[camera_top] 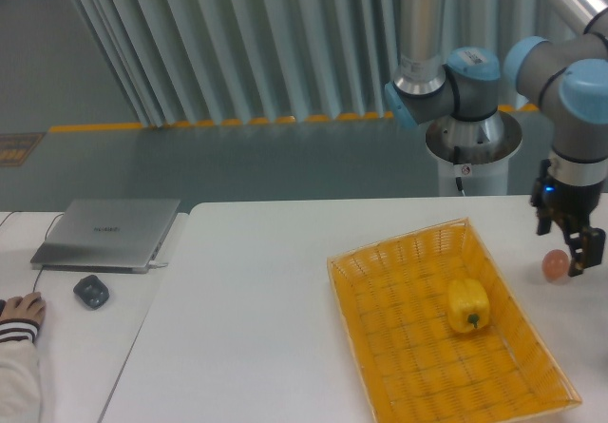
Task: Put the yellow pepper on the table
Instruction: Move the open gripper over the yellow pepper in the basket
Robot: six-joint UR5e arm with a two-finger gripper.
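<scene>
1. while the yellow pepper (468,305) is sitting in the woven yellow basket tray (418,252), stem toward the camera, the gripper (576,252) is hanging at the right edge of the view, off to the tray's right.
2. its dark fingers (580,250) are overlapping the small orange-pink ball (553,265) on the white table (247,309); spread open, not pinching.
3. a closed laptop (106,233), a mouse (91,291) and a person's hand (22,306) are showing at far left.
</scene>
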